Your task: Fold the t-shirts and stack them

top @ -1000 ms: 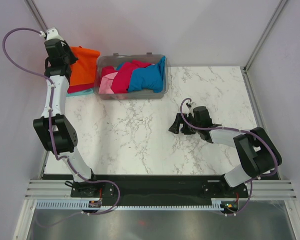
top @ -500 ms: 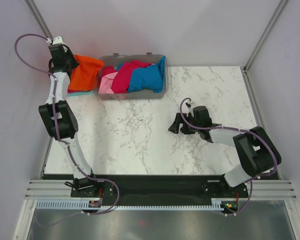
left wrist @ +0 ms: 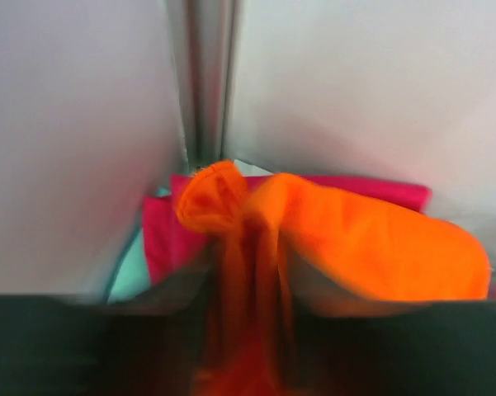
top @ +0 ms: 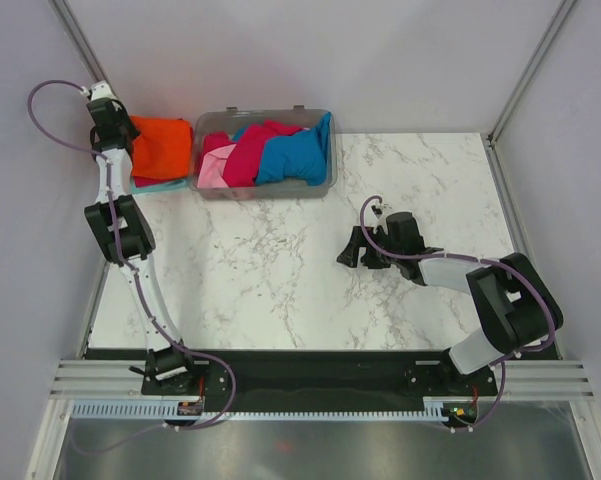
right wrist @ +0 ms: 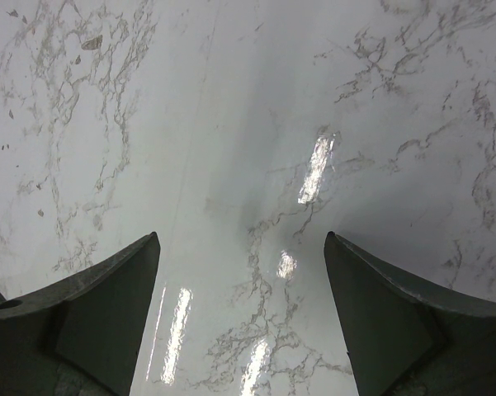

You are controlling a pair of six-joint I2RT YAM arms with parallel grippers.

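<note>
The bright orange t-shirt [top: 162, 147] lies on a stack at the table's far left corner, over a crimson red shirt [top: 148, 181] and a teal one [top: 168, 185]. My left gripper [top: 117, 132] is at its left edge and is opening around the orange cloth, which bunches between the jaws in the blurred left wrist view [left wrist: 248, 272]; crimson [left wrist: 161, 239] and teal [left wrist: 132, 276] cloth show beneath. More shirts, crimson [top: 248, 150], blue [top: 295, 155] and pink [top: 213, 172], lie in the bin. My right gripper [top: 352, 250] is open and empty low over the marble [right wrist: 239, 272].
The clear grey plastic bin [top: 265, 190] stands at the back middle, right beside the stack. Enclosure walls and a metal corner post [left wrist: 205, 82] stand close behind the stack. The marble tabletop [top: 280, 270] stretches between the arms.
My left gripper has moved down, laying the orange shirt flatter over the stack. The right arm has not moved.
</note>
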